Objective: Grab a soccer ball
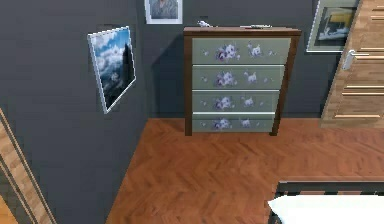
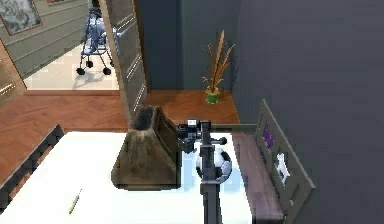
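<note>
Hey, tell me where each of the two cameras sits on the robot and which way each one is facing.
Forward view: on the robot, looking ahead and somewhat down at a green dresser against a dark wall.
Arm side view: on the robot's body, looking out to the reaching side across a white bed toward a potted plant and an open door; the arm and end effector rise from the bottom edge.
Shared: probably the white bed, whose corner sits at the forward view's bottom right, and the wood floor.
</note>
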### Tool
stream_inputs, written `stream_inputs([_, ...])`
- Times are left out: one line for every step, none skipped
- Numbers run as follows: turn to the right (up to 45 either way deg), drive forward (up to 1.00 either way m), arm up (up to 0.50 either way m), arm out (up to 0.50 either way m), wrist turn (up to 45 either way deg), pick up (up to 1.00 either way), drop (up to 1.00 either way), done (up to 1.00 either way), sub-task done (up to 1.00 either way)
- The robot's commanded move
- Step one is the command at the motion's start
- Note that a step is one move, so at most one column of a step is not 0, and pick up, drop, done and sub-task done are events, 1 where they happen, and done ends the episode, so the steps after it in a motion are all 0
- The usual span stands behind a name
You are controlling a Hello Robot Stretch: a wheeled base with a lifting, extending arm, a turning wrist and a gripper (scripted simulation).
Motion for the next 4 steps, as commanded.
stream_inputs([0.0, 0.00, -0.30, 0.00, 0.0, 0.00, 0.00, 0.00, 0.00])
stream_inputs([0.0, 0.00, 0.00, 0.00, 0.0, 1.00, 0.00, 0.00, 0.00])
stream_inputs([0.0, 0.00, 0.10, 0.00, 0.0, 0.00, 0.00, 0.00, 0.00])
stream_inputs([0.0, 0.00, 0.00, 0.00, 0.0, 0.00, 0.00, 1.00, 0.00])
